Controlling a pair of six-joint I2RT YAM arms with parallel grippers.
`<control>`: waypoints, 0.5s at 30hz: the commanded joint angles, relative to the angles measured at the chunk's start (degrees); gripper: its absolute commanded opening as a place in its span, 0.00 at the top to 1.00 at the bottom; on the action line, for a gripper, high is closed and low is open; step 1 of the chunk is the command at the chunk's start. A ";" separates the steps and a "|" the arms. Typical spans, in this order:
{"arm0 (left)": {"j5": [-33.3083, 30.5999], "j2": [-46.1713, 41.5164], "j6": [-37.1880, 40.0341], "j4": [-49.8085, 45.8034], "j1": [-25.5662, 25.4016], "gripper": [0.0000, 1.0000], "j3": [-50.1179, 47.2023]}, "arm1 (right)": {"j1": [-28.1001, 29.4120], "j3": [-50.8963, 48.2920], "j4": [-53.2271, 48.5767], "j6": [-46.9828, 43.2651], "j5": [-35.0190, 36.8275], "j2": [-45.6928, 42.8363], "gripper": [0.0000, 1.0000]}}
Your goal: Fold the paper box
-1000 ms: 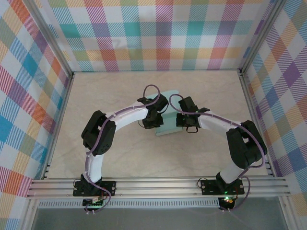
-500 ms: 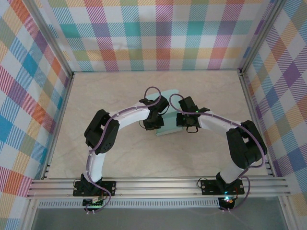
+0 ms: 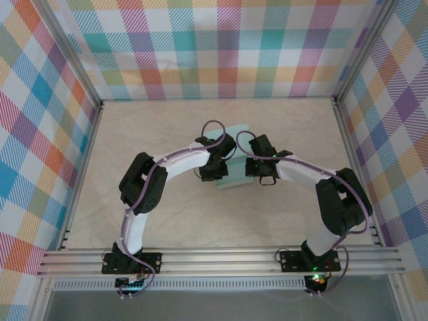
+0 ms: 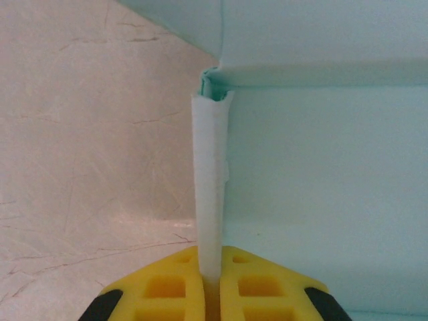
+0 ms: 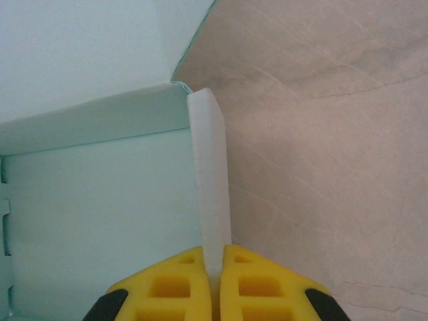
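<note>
Box (image 3: 235,177) sits mid-surface (image 3: 167,221), between both arms. Left hand (image 4: 210,277) pinches left wall (image 4: 211,180) upright. Right hand (image 5: 215,271) pinches right wall (image 5: 211,174) upright. Base lies flat. Judgement: partly folded, side walls raised; end flaps, tab locking, closing left.

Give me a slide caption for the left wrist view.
Left gripper shut on an upright flap of the mint paper box, beige table alongside.
</note>
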 commanded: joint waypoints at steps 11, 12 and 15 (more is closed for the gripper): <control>-3.96 4.35 1.52 -4.23 -1.56 0.97 2.50 | 0.68 -1.10 7.16 4.04 -7.35 -0.35 1.00; -4.29 4.42 1.44 -4.63 -1.59 1.00 2.76 | 0.65 -1.02 7.11 3.90 -7.29 -0.34 1.00; -5.15 4.42 1.51 -5.36 -1.64 1.00 3.08 | 0.65 -0.86 7.16 3.85 -7.45 0.22 1.00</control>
